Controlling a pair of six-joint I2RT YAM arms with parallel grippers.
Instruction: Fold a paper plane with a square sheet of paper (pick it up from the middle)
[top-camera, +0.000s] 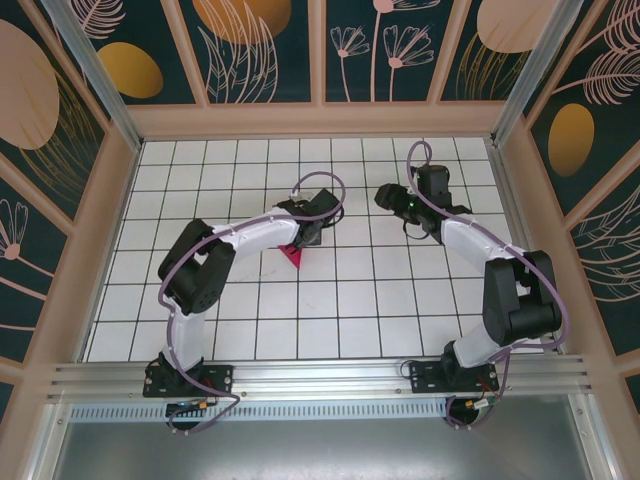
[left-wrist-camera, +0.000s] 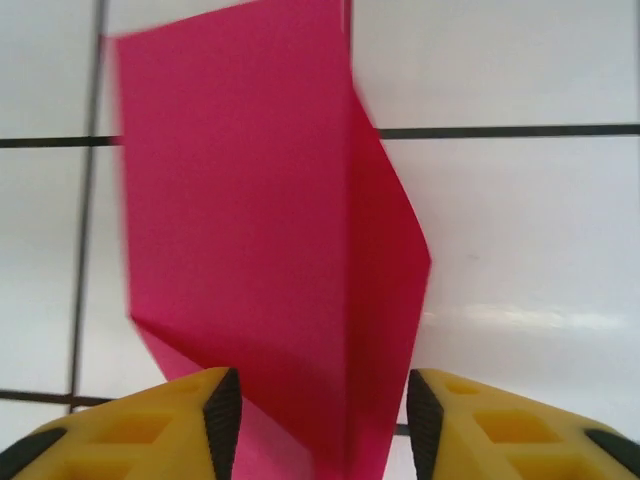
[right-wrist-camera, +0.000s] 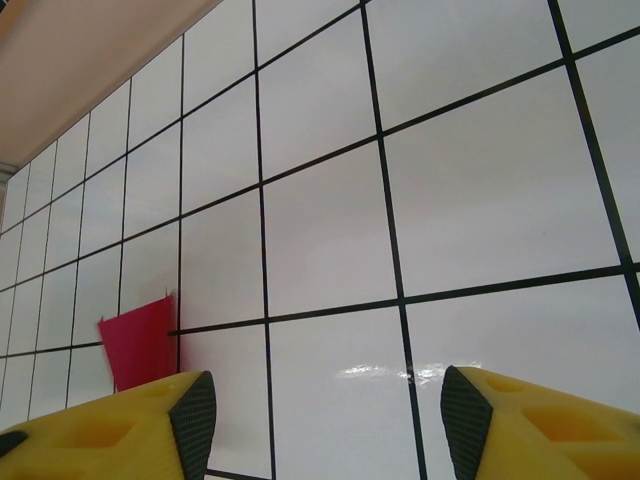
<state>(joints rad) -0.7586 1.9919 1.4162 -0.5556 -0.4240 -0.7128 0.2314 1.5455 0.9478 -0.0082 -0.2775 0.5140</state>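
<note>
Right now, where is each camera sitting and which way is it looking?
Top camera: above and behind, looking down on the table, both arms and the pink paper.
Left wrist: looks down past the left gripper, open either side of the paper.
Right wrist: looks across tiles past the open right gripper.
All three share the paper.

Surface (top-camera: 400, 300): a glossy white top ruled by thin black lines into a grid of square tiles, bounded on its left, far and right sides by a pale wooden border. On it, left of centre, lies the sheet of paper (top-camera: 293, 256), magenta-pink, folded to a pointed shape with a creased flap.
</note>
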